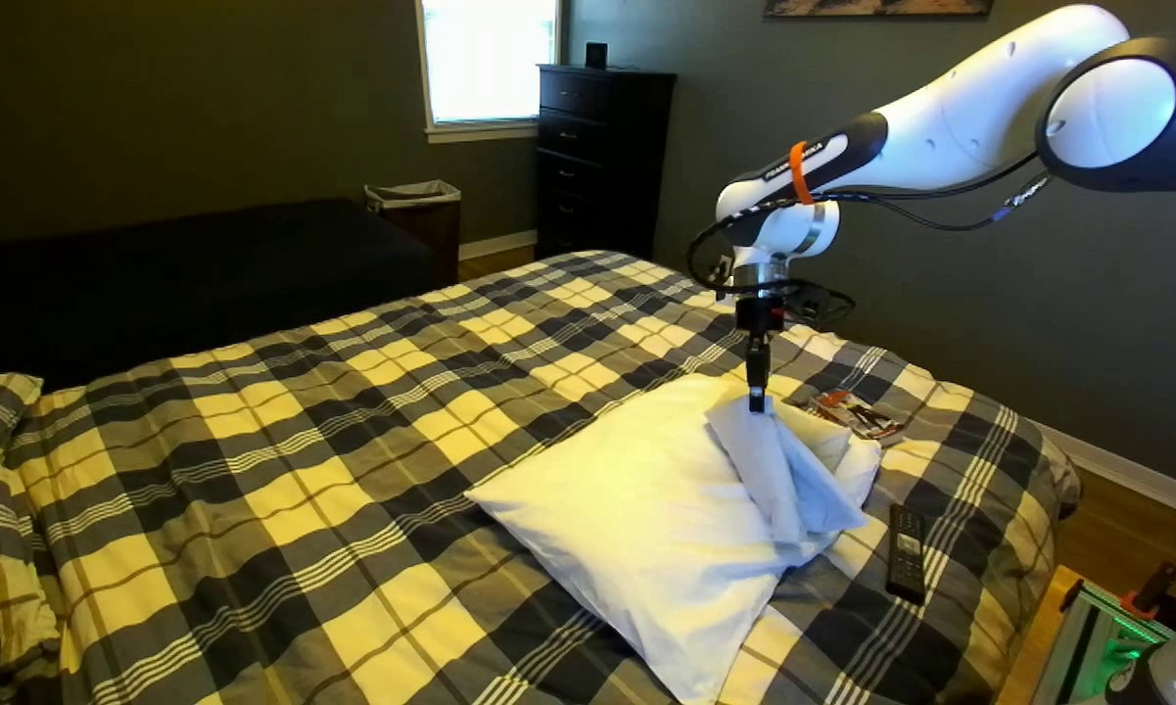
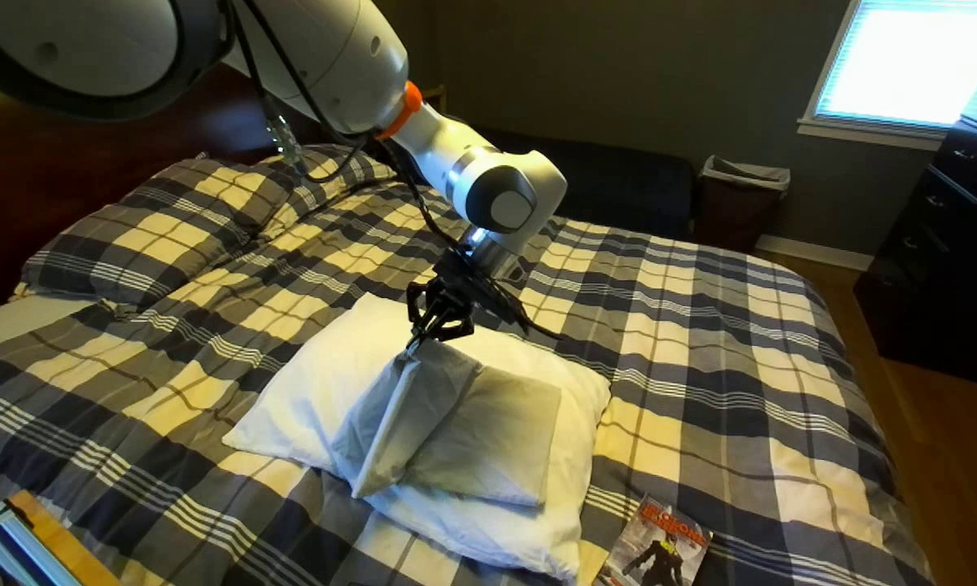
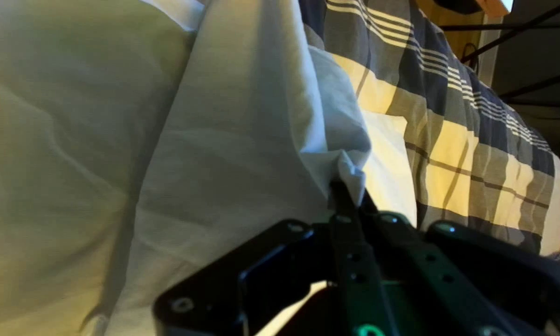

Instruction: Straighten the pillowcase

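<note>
The pillowcase (image 1: 778,470) is a pale bluish-white cloth on top of the larger white pillow (image 1: 627,490). My gripper (image 1: 757,401) points down and is shut on a pinched bit of the pillowcase. In an exterior view the pillowcase (image 2: 488,439) lies flat on its right part, while its left part is raised in a fold up to the gripper (image 2: 415,346). The pillow (image 2: 317,399) shows around it. In the wrist view the pillowcase (image 3: 233,154) has creases running to the fingertips (image 3: 349,196), with a small tuft sticking out between them. The underside of the fold is hidden.
The plaid bedcover (image 1: 284,470) lies under everything. A black remote (image 1: 907,553) and a magazine (image 1: 857,413) lie beside the pillow; the magazine (image 2: 663,541) also shows in an exterior view. Plaid pillows (image 2: 171,220) are at the headboard. A wooden-edged stand (image 1: 1028,636) is at the bedside.
</note>
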Controlling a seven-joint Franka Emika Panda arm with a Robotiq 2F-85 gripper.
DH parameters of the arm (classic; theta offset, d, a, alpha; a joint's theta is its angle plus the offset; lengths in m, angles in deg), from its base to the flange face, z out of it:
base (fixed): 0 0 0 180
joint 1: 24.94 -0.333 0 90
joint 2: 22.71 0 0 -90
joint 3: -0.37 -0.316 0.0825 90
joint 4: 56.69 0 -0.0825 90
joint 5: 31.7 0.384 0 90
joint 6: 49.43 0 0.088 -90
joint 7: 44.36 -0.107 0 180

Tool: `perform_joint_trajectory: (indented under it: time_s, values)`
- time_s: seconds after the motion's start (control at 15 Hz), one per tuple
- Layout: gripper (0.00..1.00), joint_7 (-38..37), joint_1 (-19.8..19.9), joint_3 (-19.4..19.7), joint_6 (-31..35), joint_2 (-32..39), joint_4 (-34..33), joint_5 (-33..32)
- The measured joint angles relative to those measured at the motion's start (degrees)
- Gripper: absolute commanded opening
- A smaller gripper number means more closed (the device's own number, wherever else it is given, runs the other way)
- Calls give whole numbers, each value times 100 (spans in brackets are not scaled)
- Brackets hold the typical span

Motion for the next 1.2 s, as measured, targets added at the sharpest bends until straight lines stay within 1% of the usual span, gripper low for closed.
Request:
perform_joint_trajectory:
  time_s: [0.53,0.6,0.67,0.8,0.87,1.0,1.2]
  values:
    - [1,-273,-210,-107,6,52,-67,418]
    - [28,-302,-236,-118,7,62,-77,447]
    - [29,-325,-262,-130,15,68,-81,465]
    - [43,-373,-316,-152,102,70,-82,491]
    - [51,-403,-341,-159,166,70,-82,506]
    - [65,-445,-367,-174,319,68,-81,578]
    - [89,-451,-335,-173,499,31,-68,726]
